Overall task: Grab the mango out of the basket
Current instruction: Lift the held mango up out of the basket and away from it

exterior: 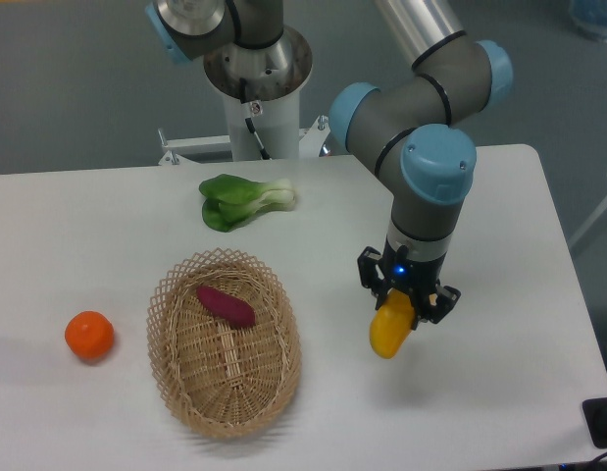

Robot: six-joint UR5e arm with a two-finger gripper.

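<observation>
I count one smooth yellow-orange mango point(387, 331), one oval light-tan woven wicker basket point(225, 342), one purple oblong sweet potato point(226, 306), one round orange fruit point(89, 335) and one leafy green bok choy point(241, 200). All but the mango sit on a white table point(499, 235) before a grey floor. My black two-finger gripper point(405, 302) is clamped on the mango's upper end; the fruit hangs tilted, right of the basket, above the table. The sweet potato lies inside the basket, toward its far side.
</observation>
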